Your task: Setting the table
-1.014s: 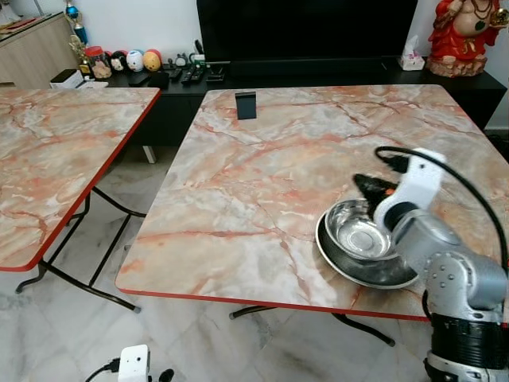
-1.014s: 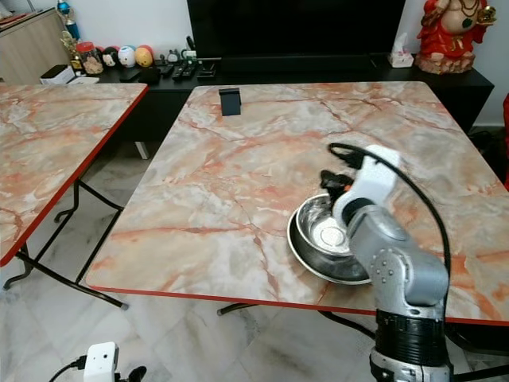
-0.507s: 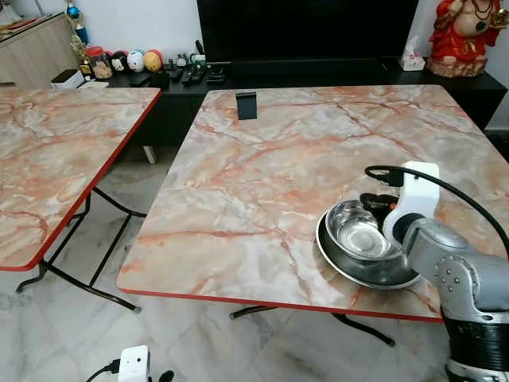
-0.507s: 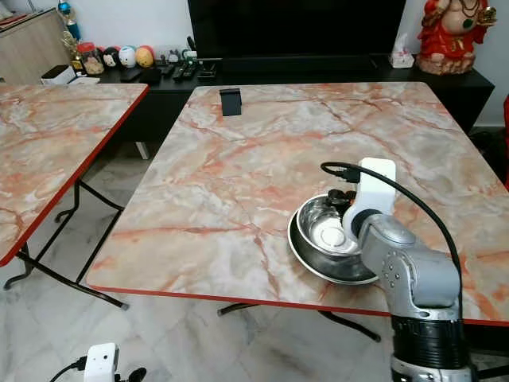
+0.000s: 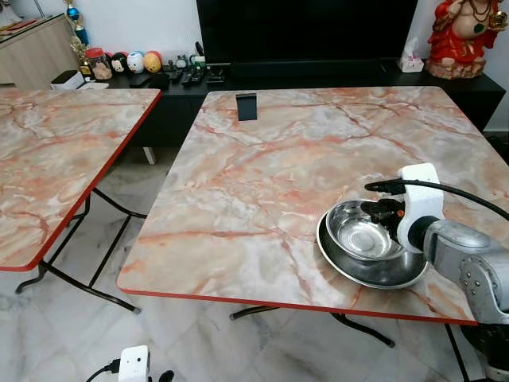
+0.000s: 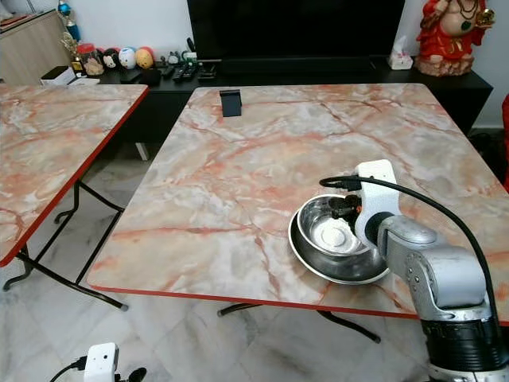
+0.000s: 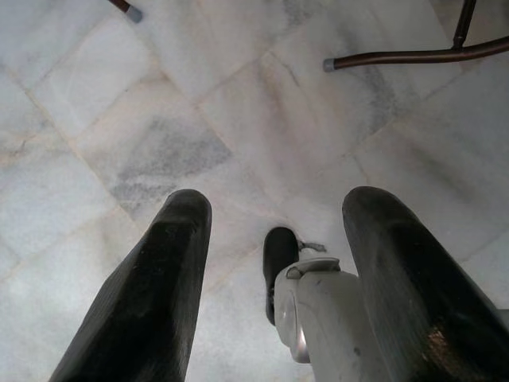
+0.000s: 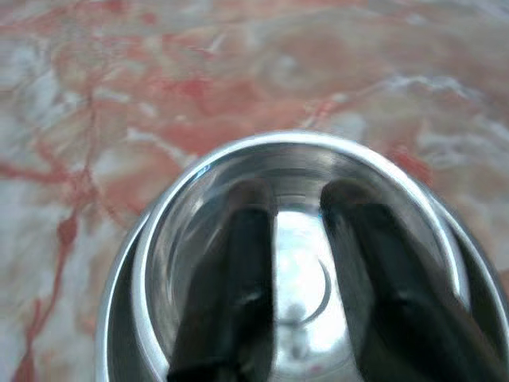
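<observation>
Right gripper reaching over the right rim of the small steel bowl, its two black fingers spread a little apart with the shiny bottom of the bowl showing between them, pinching nothing. Fingertips over the bowl's opening; whether touching the metal, impossible to tell. Behind the gripper, a white wrist block with a black cable looping off it, then the silver forearm running back toward the near right corner of the table. Small bowl nested inside a wider steel plate, both near the front right part of the marble-patterned table, close to its red front edge. Far across the same table, near the back edge, a small black stand upright and well apart from the bowls. To the left, a second marble table with the same red edge and folding metal legs. Beyond both, a dark low cabinet with remotes, round toys and a jar, a big black screen above, a red figurine at the right end. Left gripper hanging low over the pale marble floor, fingers spread wide and holding nothing, the robot's foot visible between them.
</observation>
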### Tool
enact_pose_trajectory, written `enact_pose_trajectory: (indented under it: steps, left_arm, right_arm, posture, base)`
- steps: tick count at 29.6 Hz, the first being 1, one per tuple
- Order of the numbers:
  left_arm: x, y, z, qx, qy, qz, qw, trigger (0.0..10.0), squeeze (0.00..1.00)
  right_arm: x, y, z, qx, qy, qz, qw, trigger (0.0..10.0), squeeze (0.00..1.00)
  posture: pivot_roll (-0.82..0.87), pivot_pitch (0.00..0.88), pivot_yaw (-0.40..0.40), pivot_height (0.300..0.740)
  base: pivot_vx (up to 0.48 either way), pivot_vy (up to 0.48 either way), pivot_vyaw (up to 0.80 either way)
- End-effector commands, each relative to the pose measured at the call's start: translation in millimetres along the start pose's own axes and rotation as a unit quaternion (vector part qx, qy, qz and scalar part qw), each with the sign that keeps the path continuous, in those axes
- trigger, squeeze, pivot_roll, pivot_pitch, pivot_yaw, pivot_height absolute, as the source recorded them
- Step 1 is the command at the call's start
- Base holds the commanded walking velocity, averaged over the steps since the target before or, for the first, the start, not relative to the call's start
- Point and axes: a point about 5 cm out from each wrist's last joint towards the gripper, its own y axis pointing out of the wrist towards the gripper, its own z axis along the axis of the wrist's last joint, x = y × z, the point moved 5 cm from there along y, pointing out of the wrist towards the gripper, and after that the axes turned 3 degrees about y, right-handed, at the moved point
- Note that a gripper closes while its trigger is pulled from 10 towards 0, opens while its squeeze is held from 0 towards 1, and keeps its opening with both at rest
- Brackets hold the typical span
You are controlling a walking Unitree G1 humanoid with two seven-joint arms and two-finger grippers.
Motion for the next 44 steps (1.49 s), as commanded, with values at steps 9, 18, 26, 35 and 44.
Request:
enact_pose_trajectory:
  steps: [9,18,26,35,44]
  left_arm:
    - [-2.4,-1.3,-5.2,-0.009,-0.002,0.004,1.000,10.0,0.00]
    - [-2.9,-1.1,-4.9,-0.009,-0.007,0.007,1.000,10.0,0.00]
    - [-3.2,-1.2,-5.0,-0.009,-0.009,0.008,1.000,10.0,0.00]
    - [-3.5,-1.2,-4.9,-0.008,-0.009,0.009,1.000,10.0,0.00]
    - [-3.6,-1.2,-4.8,-0.007,-0.011,0.009,1.000,10.0,0.00]
  right_arm:
    - [-7.9,-0.2,-2.7,-0.006,-0.150,0.038,0.988,10.0,0.00]
    - [-6.0,12.3,-14.6,-0.023,-0.212,0.038,0.976,10.0,0.00]
    - [-6.3,21.6,-19.0,-0.030,-0.272,0.036,0.961,10.0,0.00]
    - [-5.2,24.2,-17.9,-0.038,-0.311,0.037,0.949,10.0,0.00]
    - [7.2,25.4,-16.6,-0.053,-0.349,0.009,0.936,10.0,0.00]
  posture:
    - [-0.15,0.000,0.067,0.740]
    - [-0.15,0.000,0.065,0.740]
    - [-0.14,0.000,0.065,0.740]
    - [-0.14,0.000,0.064,0.740]
    - [-0.14,0.000,0.065,0.740]
  base:
    - [0.000,0.000,0.00]
    - [0.000,0.000,0.00]
    - [0.000,0.000,0.00]
    - [0.000,0.000,0.00]
    - [0.000,0.000,0.00]
